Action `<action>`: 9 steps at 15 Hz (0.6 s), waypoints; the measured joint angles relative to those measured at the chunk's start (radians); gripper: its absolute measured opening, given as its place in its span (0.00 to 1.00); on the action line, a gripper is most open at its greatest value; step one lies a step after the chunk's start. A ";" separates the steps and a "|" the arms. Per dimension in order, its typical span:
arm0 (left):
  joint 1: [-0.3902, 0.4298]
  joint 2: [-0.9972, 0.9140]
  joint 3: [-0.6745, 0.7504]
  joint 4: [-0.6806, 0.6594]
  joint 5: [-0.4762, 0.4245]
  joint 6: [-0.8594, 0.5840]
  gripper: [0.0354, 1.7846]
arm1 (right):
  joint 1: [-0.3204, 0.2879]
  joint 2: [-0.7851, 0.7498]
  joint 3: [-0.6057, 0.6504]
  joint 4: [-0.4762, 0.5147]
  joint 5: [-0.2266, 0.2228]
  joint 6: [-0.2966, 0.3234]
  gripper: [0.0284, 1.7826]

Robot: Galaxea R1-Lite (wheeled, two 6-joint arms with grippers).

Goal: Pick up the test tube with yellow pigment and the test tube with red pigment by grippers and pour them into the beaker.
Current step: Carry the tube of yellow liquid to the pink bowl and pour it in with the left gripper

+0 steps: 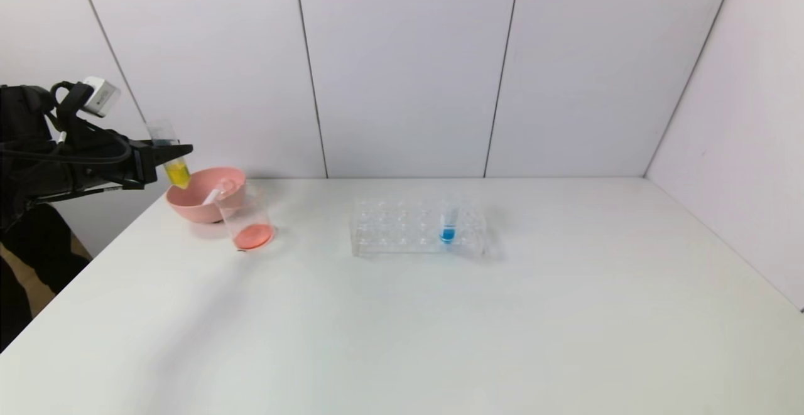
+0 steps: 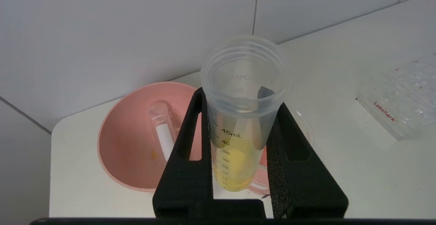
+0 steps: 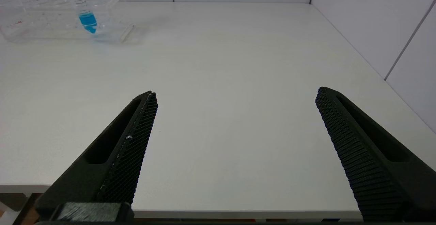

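Note:
My left gripper (image 1: pixel 178 154) is shut on the test tube with yellow pigment (image 1: pixel 174 162) and holds it nearly upright in the air at the table's far left, above the near rim of the pink bowl and to the left of the beaker. In the left wrist view the tube (image 2: pixel 235 163) sits between the jaws of the left gripper (image 2: pixel 240 99). The beaker (image 1: pixel 248 220) stands in front of the bowl with red-orange liquid in its bottom; the gripper mostly hides it in the left wrist view (image 2: pixel 305 124). No tube holding red liquid shows. My right gripper (image 3: pixel 235 95) is open and empty.
A pink bowl (image 1: pixel 188 204) holds an empty clear tube (image 1: pixel 215 194), also seen in the left wrist view (image 2: pixel 162 133). A clear tube rack (image 1: pixel 389 226) at mid-table holds a blue-tipped tube (image 1: pixel 448 223). The right gripper hangs over the table's front edge.

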 joint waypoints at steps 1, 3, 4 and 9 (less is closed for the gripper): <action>0.000 0.001 0.004 0.001 0.001 -0.002 0.24 | 0.000 0.000 0.000 0.000 0.000 0.000 0.95; 0.001 -0.001 0.005 0.000 0.009 -0.018 0.24 | 0.000 0.000 0.000 0.000 0.000 0.000 0.95; 0.000 -0.007 0.005 0.000 0.021 -0.048 0.24 | 0.000 0.000 0.000 0.000 0.000 0.000 0.95; -0.017 -0.045 0.010 -0.079 0.137 -0.255 0.24 | 0.000 0.000 0.000 0.000 0.000 0.000 0.95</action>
